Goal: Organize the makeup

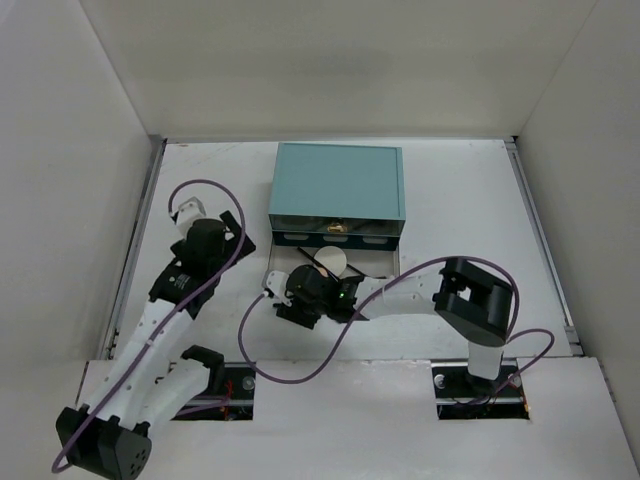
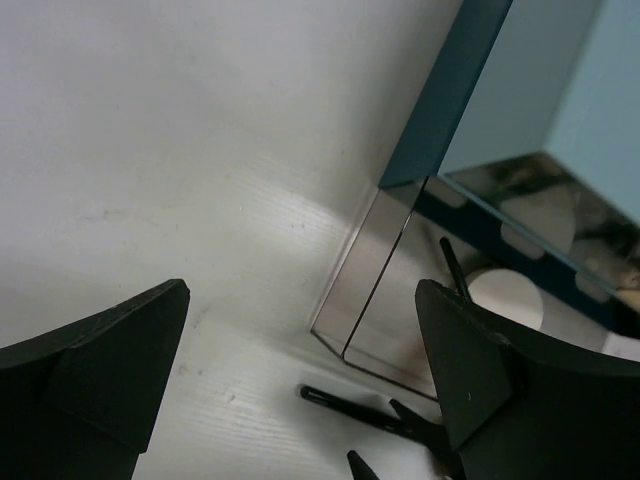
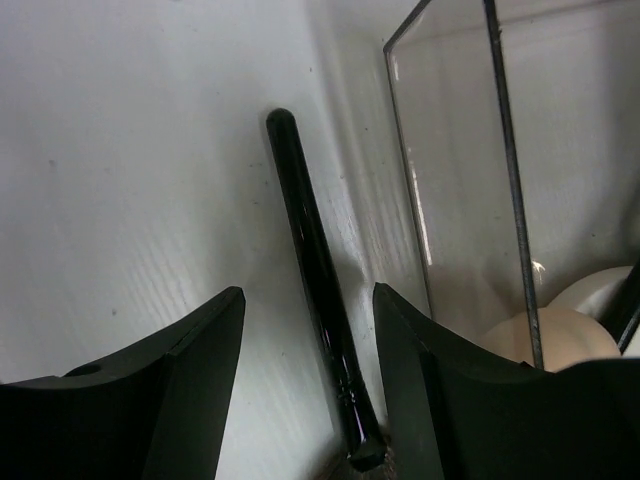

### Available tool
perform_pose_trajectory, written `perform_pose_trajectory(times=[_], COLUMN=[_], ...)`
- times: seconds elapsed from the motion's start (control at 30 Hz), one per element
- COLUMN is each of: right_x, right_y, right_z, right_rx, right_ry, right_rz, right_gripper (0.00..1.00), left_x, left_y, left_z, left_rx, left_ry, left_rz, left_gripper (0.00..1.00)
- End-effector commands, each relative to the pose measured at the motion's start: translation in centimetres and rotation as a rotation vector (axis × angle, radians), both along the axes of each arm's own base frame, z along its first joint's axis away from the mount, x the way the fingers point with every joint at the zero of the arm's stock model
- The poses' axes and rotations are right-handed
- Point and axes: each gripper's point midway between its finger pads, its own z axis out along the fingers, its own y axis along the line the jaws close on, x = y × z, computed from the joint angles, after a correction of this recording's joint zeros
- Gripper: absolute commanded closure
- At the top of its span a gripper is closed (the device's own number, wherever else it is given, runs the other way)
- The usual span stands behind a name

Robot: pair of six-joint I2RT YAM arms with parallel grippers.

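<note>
- The black brush (image 3: 315,270) lies flat near mid-desk, just outside the front wall of the clear tray (image 3: 500,150), with its long axis running alongside that wall.
- The right gripper (image 3: 308,300), the nearer one, has its fingers apart and straddles the handle crosswise.
- The left gripper (image 2: 302,290), likewise spread and empty, hangs nearer the desk's left edge.

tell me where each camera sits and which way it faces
Top external: high behind the bases, looking down on the table, the teal drawer box, the left arm and the right arm.
Left wrist: on the left arm, looking past its open left pincer at the box's corner and the glass tray.
Right wrist: low over the table, its right pincer open astride a black brush beside the tray.
Shared: both wrist views show the glass tray.
</note>
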Motion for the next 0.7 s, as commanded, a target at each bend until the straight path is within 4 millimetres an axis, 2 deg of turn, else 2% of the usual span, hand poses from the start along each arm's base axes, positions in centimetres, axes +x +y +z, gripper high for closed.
perform_pose_trajectory(times=[0.0, 0.1, 0.2, 0.3, 0.4, 0.43, 0.5, 0.67], right_x=[0.8, 0.7, 0.1, -0.1, -0.6, -0.6, -0.7, -1.2], right_y=[2.1, 1.9, 1.9, 1.9, 2.1, 2.2, 2.5, 2.8], right_z=[1.0, -0.1, -1.1, -1.4, -0.4, 0.3, 2.8, 10.9], right_rx=[0.066, 0.05, 0.033, 0.025, 0.045, 0.058, 0.113, 0.286], right_ry=[-0.026, -0.01, 0.02, 0.03, 0.023, 0.018, -0.005, -0.076], right_rz=[-0.013, -0.019, -0.01, -0.004, 0.007, 0.007, 0.008, 0.046], right_gripper=[0.41, 0.44, 0.56, 0.79, 0.91, 0.94, 0.98, 1.0], left_x=[1.6, 1.0, -0.2, -1.4, -2.4, -2.6, -2.8, -3.2], left_y=[1.7, 3.6, 5.1, 5.8, 6.1, 6.1, 6.0, 5.7], left_z=[6.0, 9.4, 11.8, 14.0, 14.9, 14.9, 14.5, 13.3], left_rx=[0.017, 0.038, 0.037, 0.029, 0.039, 0.042, 0.043, 0.038], left_ry=[-0.157, -0.236, -0.283, -0.335, -0.344, -0.341, -0.331, -0.299], left_rz=[0.039, 0.076, 0.118, 0.136, 0.136, 0.133, 0.127, 0.116], left_gripper=[0.0, 0.0, 0.0, 0.0, 0.0, 0.0, 0.0, 0.0])
